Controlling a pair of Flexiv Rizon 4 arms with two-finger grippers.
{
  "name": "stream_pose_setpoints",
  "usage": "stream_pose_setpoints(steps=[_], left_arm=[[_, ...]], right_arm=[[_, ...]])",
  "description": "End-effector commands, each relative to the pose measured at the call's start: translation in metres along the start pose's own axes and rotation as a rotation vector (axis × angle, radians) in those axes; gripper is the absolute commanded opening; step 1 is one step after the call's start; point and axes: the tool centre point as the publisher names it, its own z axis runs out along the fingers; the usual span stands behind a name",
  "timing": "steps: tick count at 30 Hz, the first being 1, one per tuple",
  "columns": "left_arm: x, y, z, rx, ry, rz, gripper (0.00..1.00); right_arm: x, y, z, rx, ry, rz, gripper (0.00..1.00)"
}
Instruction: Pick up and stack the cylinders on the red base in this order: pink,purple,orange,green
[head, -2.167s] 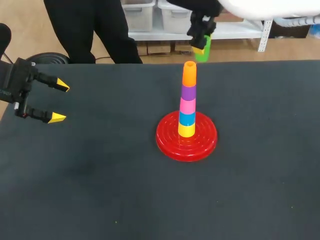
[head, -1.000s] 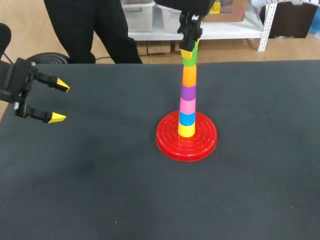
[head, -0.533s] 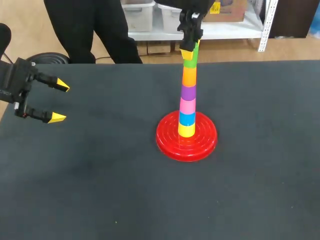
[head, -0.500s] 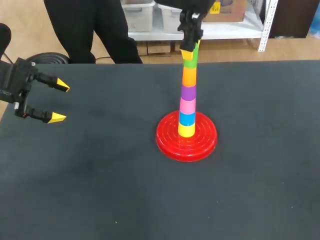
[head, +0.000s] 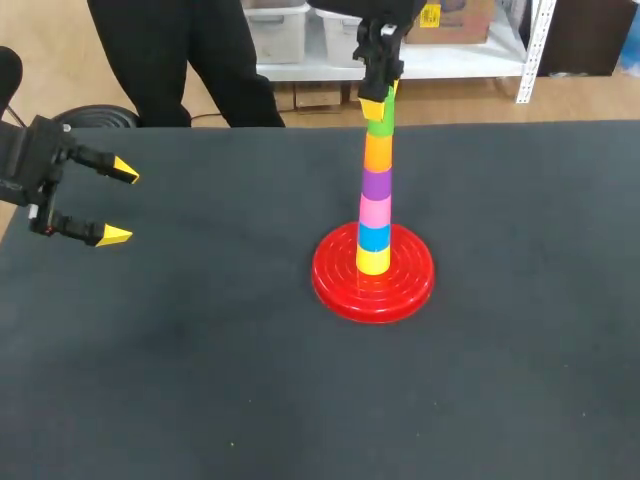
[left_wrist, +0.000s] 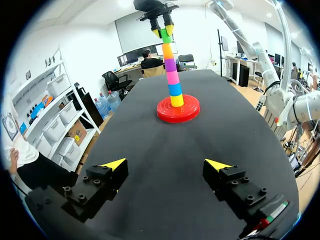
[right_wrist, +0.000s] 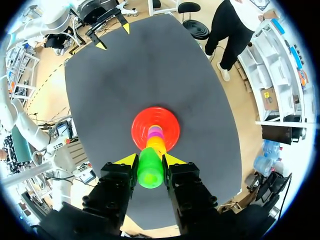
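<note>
The red base (head: 340, 285) stands mid-table with a tower of yellow, blue, pink (head: 375, 211), purple (head: 376, 184) and orange (head: 378, 150) cylinders on its peg. The green cylinder (head: 380, 122) sits at the tower's top, with my right gripper (head: 378, 97) shut on it from above. In the right wrist view the green cylinder (right_wrist: 150, 169) lies between the yellow fingertips, and the base (right_wrist: 140, 125) is straight below. My left gripper (head: 118, 203) hangs open and holds nothing at the table's left edge, far from the tower (left_wrist: 172, 75).
The dark table (head: 200, 380) carries nothing else. A person stands beyond its far edge, not touching it.
My right gripper brought the green cylinder from behind the tower to its top, onto the orange one. Over the last half second it has barely moved. The left arm stayed still.
</note>
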Motion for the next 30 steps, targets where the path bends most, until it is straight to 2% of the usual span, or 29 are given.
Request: stream_pose_setpoints(steps=[1,30], left_arm=[[0.001,-0.001,0.000,-0.002,-0.001,0.002,1.00],[0.001,-0.001,0.000,-0.002,-0.001,0.002,1.00]], right_arm=[[-0.001,-0.001,0.002,0.004,0.002,0.001,0.00],[-0.004,-0.005,0.021,-0.066,0.036,0.001,0.00]])
